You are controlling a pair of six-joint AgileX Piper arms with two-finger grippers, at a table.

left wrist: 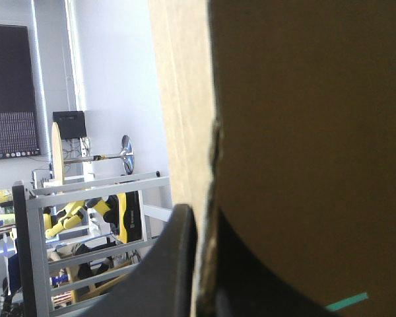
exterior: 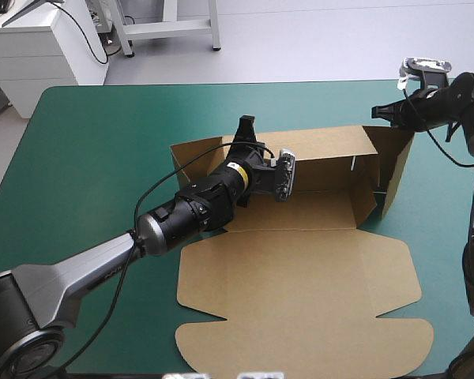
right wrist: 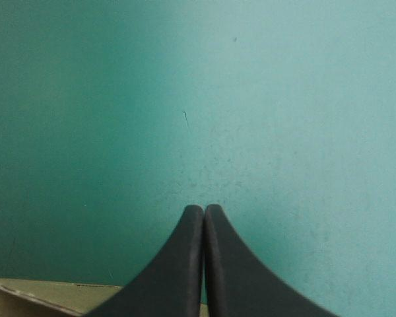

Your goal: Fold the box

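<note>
Between left gripper (left wrist: 201, 224) jaws, the box (left wrist: 303, 132) nearly hides the table (left wrist: 346, 302).

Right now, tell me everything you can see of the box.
The box is a cut sheet of brown board, half formed on the teal-green cover. Its far wall and right end wall stand raised; the lid lies flat toward the near edge, its rounded flaps spread. The left hand is shut on the far wall's top edge, left of middle. The right hand, shut, is at the right end wall's top corner; contact cannot be told.
</note>
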